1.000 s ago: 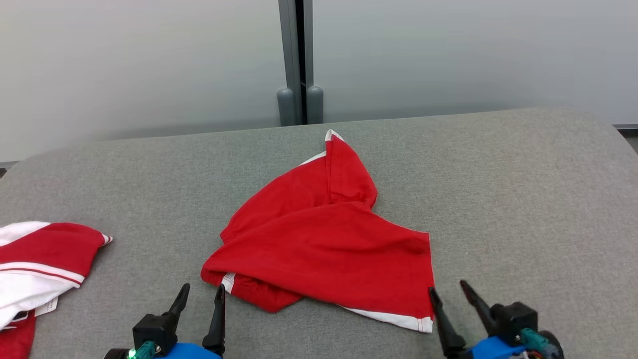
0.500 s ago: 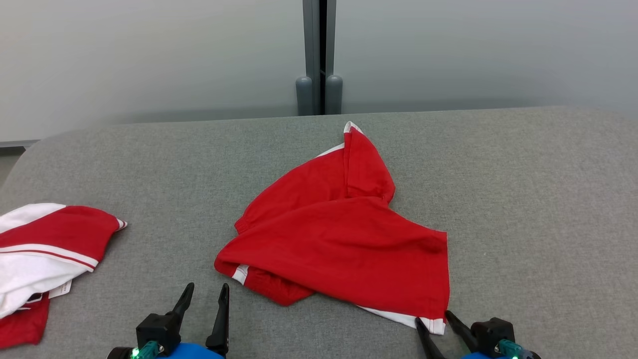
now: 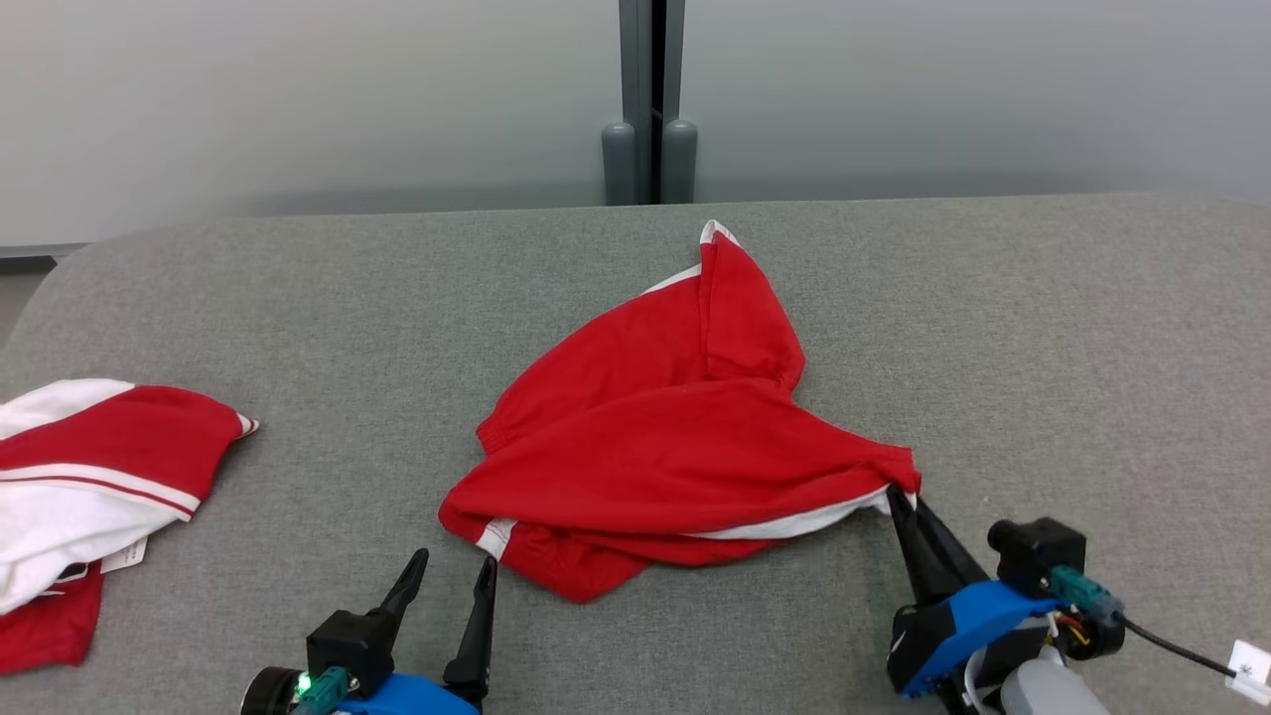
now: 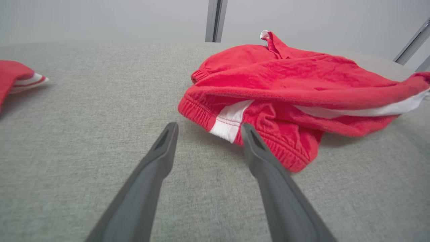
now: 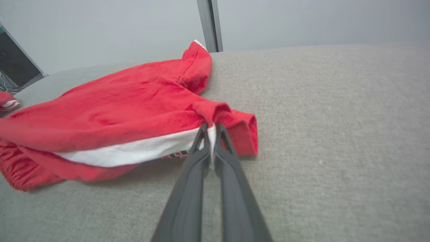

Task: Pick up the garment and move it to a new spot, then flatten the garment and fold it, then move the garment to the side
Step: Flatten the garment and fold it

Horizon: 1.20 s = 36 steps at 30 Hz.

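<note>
We're seeing the left end effector (image 3: 455,558) hanging wide open just short of the garment (image 3: 675,447), near its elastic waistband, and the right end effector (image 3: 899,497) pinching shut on the white-trimmed hem corner. The garment is lying crumpled mid-worktop (image 3: 1043,328). It's looking light, limp and grippy, so we're expecting drape and drag, and we're judging hem corners and waistband the firmest holds.

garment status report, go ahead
Right end effector shut on garment corner. Left end effector open, by waistband. Other garment far left, not in the way.
</note>
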### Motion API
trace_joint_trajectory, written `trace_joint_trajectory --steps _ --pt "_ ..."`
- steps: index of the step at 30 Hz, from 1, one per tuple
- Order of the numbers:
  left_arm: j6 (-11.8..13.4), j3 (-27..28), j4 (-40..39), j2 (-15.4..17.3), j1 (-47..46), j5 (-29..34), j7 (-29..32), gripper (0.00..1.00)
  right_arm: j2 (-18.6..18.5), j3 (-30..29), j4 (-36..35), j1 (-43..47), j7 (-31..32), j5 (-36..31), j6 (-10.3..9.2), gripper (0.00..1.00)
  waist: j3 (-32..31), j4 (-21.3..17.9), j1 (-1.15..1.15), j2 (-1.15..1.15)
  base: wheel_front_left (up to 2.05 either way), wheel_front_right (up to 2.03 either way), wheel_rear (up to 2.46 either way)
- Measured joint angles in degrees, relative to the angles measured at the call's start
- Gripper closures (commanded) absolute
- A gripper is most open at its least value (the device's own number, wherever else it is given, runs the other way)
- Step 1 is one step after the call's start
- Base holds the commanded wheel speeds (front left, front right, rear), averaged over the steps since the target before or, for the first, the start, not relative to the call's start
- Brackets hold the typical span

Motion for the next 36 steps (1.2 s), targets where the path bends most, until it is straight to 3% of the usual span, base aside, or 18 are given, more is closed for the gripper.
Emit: trace_joint_trajectory --steps 12,24,25,26,27,36 --pt "0.0 -8.9 -0.9 1.8 -2.3 -4.3 0.0 0.0 0.0 -7.5 2.9 -14.5 0.0 -6.4 0.0 1.0 1.8 2.9 0.0 0.0 0.0 0.0 0.0" --pt "0.0 -15.2 -3.2 4.3 -4.9 -8.6 0.0 0.0 0.0 -17.9 16.5 -16.3 0.0 -18.4 0.01 1.0 3.5 4.1 0.0 0.01 0.0 0.0 0.0" --pt "0.0 -15.4 -3.3 4.4 -5.0 -8.8 0.0 0.0 0.0 -18.6 16.8 -15.9 0.0 -18.5 0.0 0.93 3.6 4.1 0.0 0.0 0.0 0.0 0.0" --pt "0.0 -15.6 -3.4 4.4 -5.0 -9.0 0.0 0.0 0.0 -19.3 16.7 -15.6 0.0 -18.7 0.01 0.34 3.7 4.0 0.0 0.0 0.0 0.0 0.0" --pt "0.0 -15.7 -3.5 4.5 -5.0 -9.1 0.0 0.0 0.0 -19.8 16.1 -15.5 0.0 -18.7 0.01 0.0 3.8 3.9 0.0 0.0 0.0 0.0 0.0" --pt "0.0 -13.0 -4.2 4.4 -3.8 -8.9 0.0 0.0 0.0 -17.4 -4.9 -7.5 0.0 -12.0 0.0 0.0 2.3 1.8 -0.01 0.0 0.0 0.0 0.0"
